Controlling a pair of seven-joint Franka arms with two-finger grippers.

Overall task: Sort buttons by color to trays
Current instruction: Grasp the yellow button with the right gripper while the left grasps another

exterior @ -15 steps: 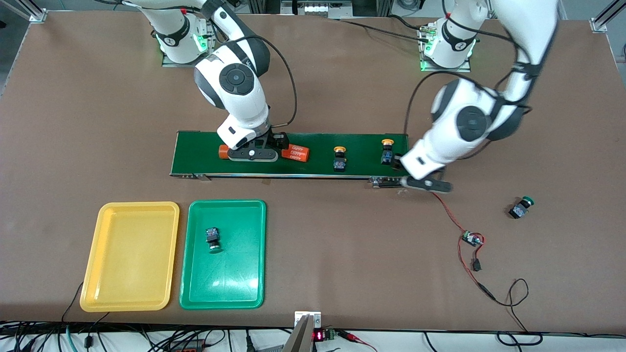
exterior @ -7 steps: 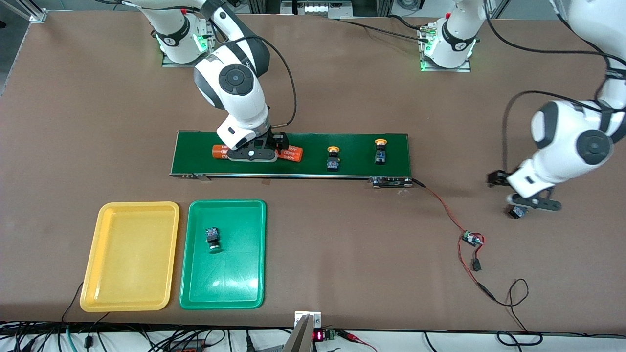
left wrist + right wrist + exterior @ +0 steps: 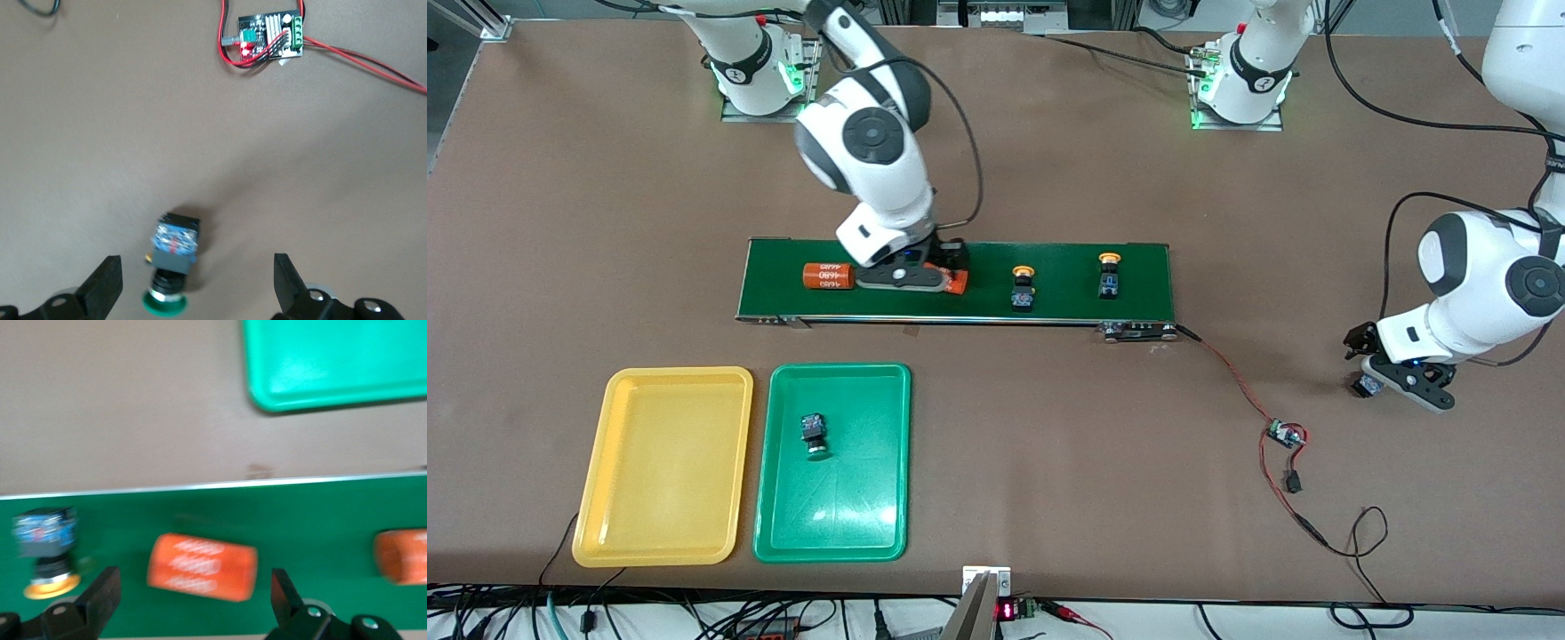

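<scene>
**Both hands spread, one green button boxed**

While the left hand (image 3: pixel 1392 378) hangs with fingers spread over a green-capped button (image 3: pixel 175 257) lying on its side on the bare table (image 3: pixel 1049 427) at the left arm's end, it touches nothing; a small circuit board (image 3: pixel 267 37) with red wires lies near that button. The right hand (image 3: pixel 911 277), also released, hovers over the dark-green conveyor belt (image 3: pixel 1067 302), above an orange cylinder (image 3: pixel 202 567) with white print; a second orange cylinder (image 3: pixel 827 276) lies beside it on the belt toward the right arm's end. Two yellow-capped buttons (image 3: pixel 1022 288) (image 3: pixel 1109 276) sit on the belt toward the left arm's end. Another green button (image 3: pixel 813 433) lies in the green tray (image 3: pixel 831 533). Beside it, the yellow tray (image 3: pixel 658 533) holds nothing.
</scene>
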